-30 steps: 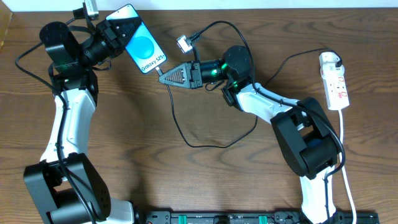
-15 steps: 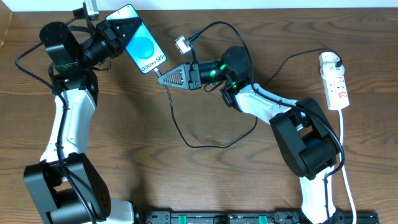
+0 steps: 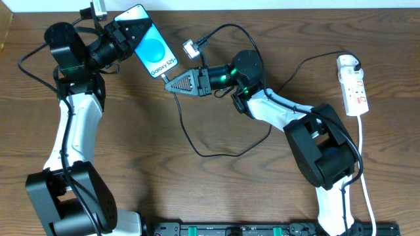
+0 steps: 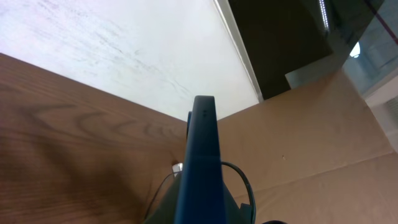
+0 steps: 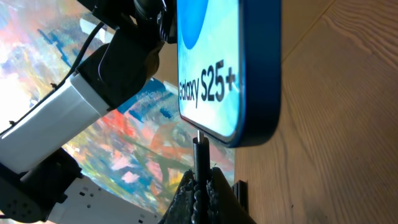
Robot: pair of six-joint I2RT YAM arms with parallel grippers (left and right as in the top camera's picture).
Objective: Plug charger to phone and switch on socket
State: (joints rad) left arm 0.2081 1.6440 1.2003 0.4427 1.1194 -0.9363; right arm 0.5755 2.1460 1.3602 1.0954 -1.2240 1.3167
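the phone (image 3: 152, 49) was held clear of the desk (image 3: 197, 190), clamped in the left claw (image 3: 128, 31). the right claw (image 3: 172, 83), just beside the phone's lower edge, was clamped on the charger (image 5: 199, 152), its plug tip meeting that edge. the socket (image 3: 353, 88) lay well apart from the phone.

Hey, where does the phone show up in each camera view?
Overhead: phone upper left, tilted, in the left gripper.
Left wrist: phone bottom centre, seen edge-on.
Right wrist: phone top centre, screen text showing, charger plug at its lower edge.
Shared landmark: the wooden table, in all three.
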